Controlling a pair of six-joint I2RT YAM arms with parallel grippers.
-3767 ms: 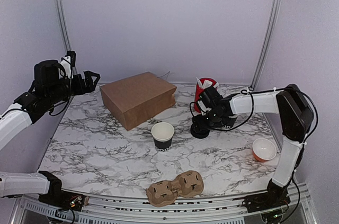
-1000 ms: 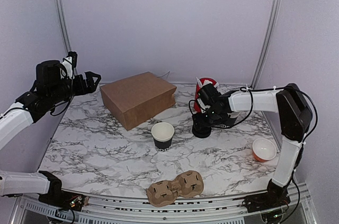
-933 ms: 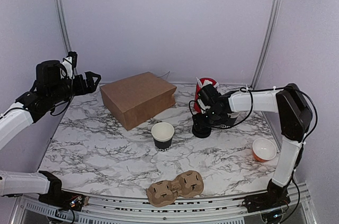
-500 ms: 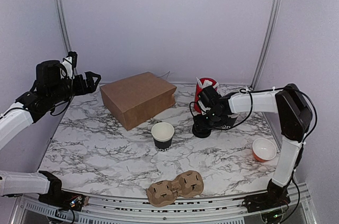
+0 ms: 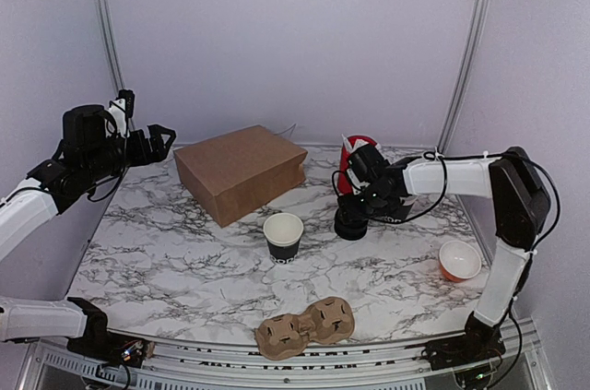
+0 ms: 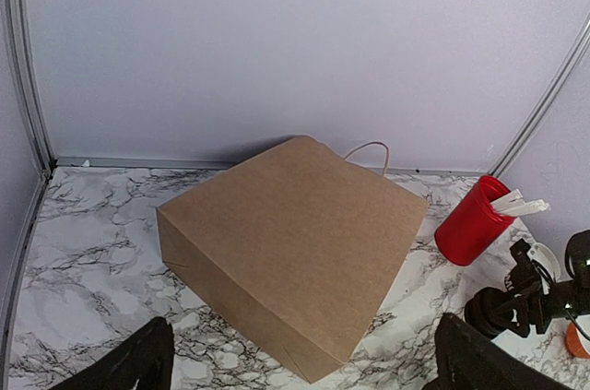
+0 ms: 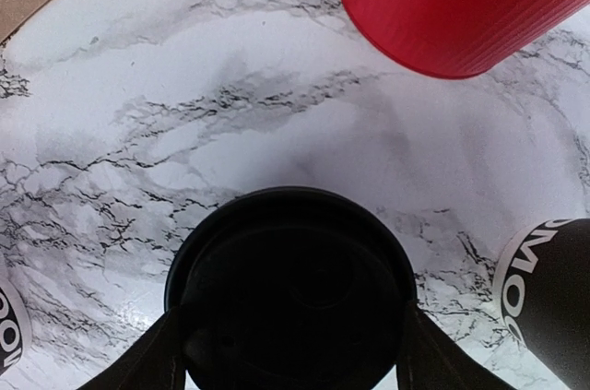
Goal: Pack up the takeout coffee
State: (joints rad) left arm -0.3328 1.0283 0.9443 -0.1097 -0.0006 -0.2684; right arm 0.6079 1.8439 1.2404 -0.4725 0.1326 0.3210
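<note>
My right gripper [image 5: 353, 217] is shut on a round black plastic lid [image 5: 349, 226] low over the table, in front of the red tub. In the right wrist view the lid [image 7: 290, 279] fills the space between my two fingers [image 7: 166, 358]. A black paper cup with white lettering [image 7: 548, 302] stands just right of the lid; in the top view it [image 5: 398, 212] is mostly hidden behind my right wrist. A twin black cup with a bare white rim [image 5: 283, 234] stands open at mid-table. My left gripper [image 5: 155, 142] is open and empty, raised at the far left.
A brown paper bag [image 5: 240, 171] lies on its side at the back, also in the left wrist view [image 6: 295, 242]. A red tub of white sachets [image 5: 354, 158] stands behind the lid. An orange bowl [image 5: 459, 261] sits at the right. A cardboard cup carrier [image 5: 306, 325] lies at the front edge.
My right wrist has shifted slightly up and back with the lid still between its fingers. The left arm has not moved.
</note>
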